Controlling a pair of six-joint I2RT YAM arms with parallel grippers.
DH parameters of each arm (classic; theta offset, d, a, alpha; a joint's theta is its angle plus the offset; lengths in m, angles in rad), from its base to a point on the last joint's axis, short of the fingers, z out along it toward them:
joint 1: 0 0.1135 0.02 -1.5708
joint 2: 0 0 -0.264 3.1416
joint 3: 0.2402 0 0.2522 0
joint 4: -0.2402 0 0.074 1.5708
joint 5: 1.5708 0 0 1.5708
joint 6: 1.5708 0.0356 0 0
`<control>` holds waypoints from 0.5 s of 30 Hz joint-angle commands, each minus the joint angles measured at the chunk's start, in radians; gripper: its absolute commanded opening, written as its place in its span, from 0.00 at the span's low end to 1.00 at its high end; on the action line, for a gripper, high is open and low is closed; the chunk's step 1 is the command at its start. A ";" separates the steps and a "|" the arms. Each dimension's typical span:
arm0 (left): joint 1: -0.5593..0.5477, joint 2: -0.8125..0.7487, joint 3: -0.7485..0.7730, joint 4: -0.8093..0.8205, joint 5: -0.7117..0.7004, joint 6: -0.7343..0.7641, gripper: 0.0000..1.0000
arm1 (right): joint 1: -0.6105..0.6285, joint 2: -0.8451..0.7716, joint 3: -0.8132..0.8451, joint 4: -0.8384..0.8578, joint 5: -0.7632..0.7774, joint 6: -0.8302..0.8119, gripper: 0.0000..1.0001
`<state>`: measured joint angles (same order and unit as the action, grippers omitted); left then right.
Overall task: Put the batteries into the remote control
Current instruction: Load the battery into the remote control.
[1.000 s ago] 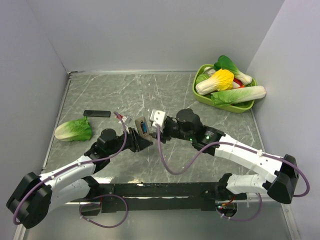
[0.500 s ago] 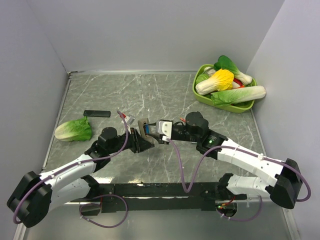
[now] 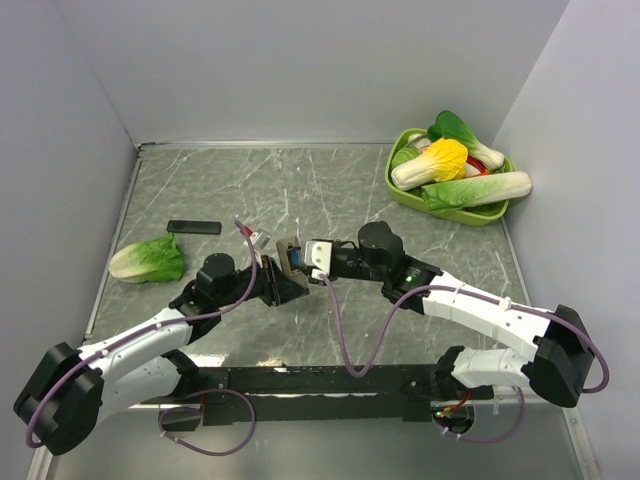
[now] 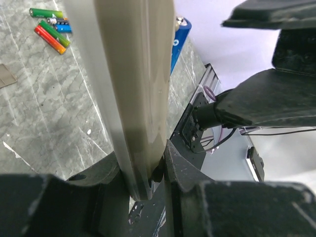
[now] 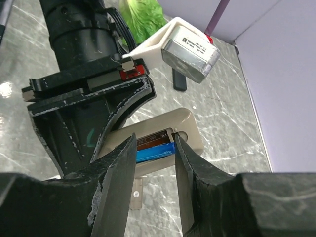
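The remote control (image 3: 289,254) is held edge-up above the table by my left gripper (image 3: 283,272), which is shut on its lower end (image 4: 143,168). Its grey-beige back (image 5: 185,123) faces the right wrist camera with the compartment open. A blue battery (image 5: 155,152) lies in the compartment, one end tilted out (image 4: 179,44). My right gripper (image 5: 154,148) is right at the compartment, its fingers a small way apart, one on each side of the battery. I cannot tell whether they touch it. Several loose batteries (image 4: 49,29) with green, red and orange wraps lie on the table beyond.
A small grey cover plate (image 5: 137,191) lies on the table under the remote. A lettuce leaf (image 3: 147,260) and a flat black bar (image 3: 193,227) lie at the left. A green basket (image 3: 400,190) of toy vegetables stands at the back right.
My right gripper drew back to the right half a second ago and has now moved left again, up to the remote's compartment. The left gripper kept holding the remote almost still.
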<state>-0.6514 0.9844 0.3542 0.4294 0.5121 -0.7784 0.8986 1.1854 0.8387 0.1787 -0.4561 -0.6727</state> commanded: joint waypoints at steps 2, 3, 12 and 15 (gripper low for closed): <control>-0.005 -0.020 0.052 0.032 0.023 0.022 0.03 | -0.006 0.019 0.063 0.030 0.022 -0.031 0.42; -0.005 -0.018 0.052 0.035 0.026 0.022 0.03 | -0.006 0.020 0.065 0.030 0.023 -0.033 0.42; -0.005 -0.020 0.058 0.034 0.025 0.022 0.03 | -0.007 0.045 0.069 0.018 0.040 -0.045 0.40; -0.005 -0.030 0.057 0.034 0.019 0.022 0.03 | -0.007 0.056 0.071 0.008 0.043 -0.047 0.40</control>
<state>-0.6514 0.9844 0.3649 0.4202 0.5186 -0.7746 0.8986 1.2324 0.8593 0.1776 -0.4145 -0.7013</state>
